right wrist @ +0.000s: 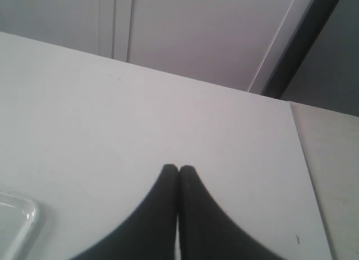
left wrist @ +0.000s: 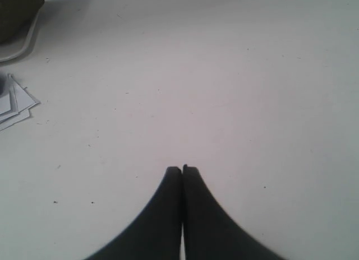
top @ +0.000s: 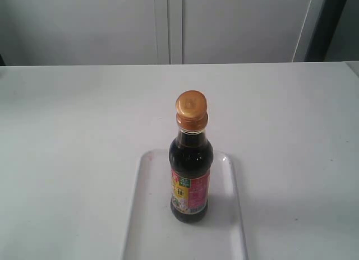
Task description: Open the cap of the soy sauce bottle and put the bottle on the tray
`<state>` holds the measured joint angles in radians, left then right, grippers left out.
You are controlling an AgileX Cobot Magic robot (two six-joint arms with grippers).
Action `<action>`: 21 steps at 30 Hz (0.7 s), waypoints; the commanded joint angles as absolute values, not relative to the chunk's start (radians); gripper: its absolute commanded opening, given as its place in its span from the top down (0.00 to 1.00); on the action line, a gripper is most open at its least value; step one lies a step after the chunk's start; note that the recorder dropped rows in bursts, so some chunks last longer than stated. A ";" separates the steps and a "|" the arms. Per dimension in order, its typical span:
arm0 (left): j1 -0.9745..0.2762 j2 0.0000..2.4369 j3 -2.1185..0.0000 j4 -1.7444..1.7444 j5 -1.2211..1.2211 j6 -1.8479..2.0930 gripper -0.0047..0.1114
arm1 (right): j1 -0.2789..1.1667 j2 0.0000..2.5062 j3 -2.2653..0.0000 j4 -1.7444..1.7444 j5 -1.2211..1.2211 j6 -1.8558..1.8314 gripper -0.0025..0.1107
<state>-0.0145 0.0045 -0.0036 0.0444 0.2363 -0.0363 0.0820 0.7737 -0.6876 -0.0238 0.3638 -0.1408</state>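
Note:
The soy sauce bottle [top: 190, 176] stands upright on the white tray [top: 147, 215] in the exterior view, dark liquid inside and a red, yellow and green label low on its front. Its golden cap [top: 191, 109] sits on the neck. Neither gripper shows in the exterior view. My left gripper [left wrist: 182, 169] is shut, black fingers pressed together over bare white table, with nothing held. Over the white table, my right gripper [right wrist: 178, 168] is shut and empty too. A rounded corner of the tray [right wrist: 19, 223] shows beside it in the right wrist view.
The white table [top: 67, 137] ends at a grey wall of panels [top: 168, 24] behind. A small stack of papers [left wrist: 12, 106] and a dark object with a pale rounded rim lie near the left gripper. The table's side edge [right wrist: 305, 176] runs close to the right gripper.

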 commanded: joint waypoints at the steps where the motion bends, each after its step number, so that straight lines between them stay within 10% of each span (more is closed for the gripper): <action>1: -0.012 0.000 0.000 0.034 0.232 -0.042 0.96 | 0.078 0.769 -0.684 -0.023 0.350 -0.134 0.98; 21: -0.012 0.000 0.000 0.034 0.232 -0.042 0.96 | 0.078 0.769 -0.684 -0.021 0.350 -0.121 0.98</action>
<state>-0.0145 0.0045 -0.0036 0.0444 0.2363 -0.0363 0.0820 0.7737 -0.6876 -0.0238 0.3638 -0.1386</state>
